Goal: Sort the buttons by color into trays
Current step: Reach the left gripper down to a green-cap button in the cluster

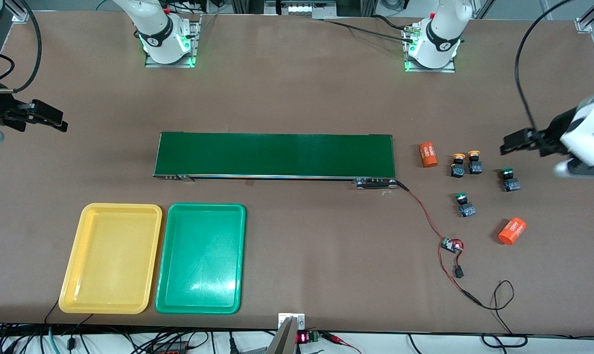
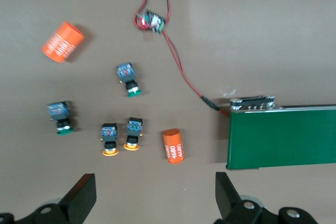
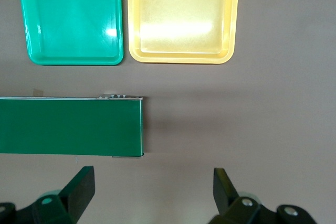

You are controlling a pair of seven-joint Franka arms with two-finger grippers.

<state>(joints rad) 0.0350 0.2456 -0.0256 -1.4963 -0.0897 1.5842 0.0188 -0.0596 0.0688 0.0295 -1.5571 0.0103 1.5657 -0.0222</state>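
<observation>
Four buttons lie loose near the left arm's end of the table. Two yellow-capped ones (image 1: 458, 165) (image 1: 474, 162) sit side by side, also in the left wrist view (image 2: 109, 139) (image 2: 133, 132). Two green-capped ones (image 1: 509, 180) (image 1: 465, 204) lie apart (image 2: 60, 117) (image 2: 128, 78). The yellow tray (image 1: 111, 258) (image 3: 181, 17) and the green tray (image 1: 201, 258) (image 3: 73, 17) stand side by side, both bare, toward the right arm's end. My left gripper (image 1: 509, 144) (image 2: 156, 198) hangs open over bare table beside the buttons. My right gripper (image 1: 56, 120) (image 3: 154, 192) hangs open past the conveyor's end.
A long dark-green conveyor belt (image 1: 276, 155) crosses the middle of the table. Two orange cylinders (image 1: 428, 154) (image 1: 512, 231) lie among the buttons. A small circuit board (image 1: 451, 244) with red wires trails from the belt's end toward the front edge.
</observation>
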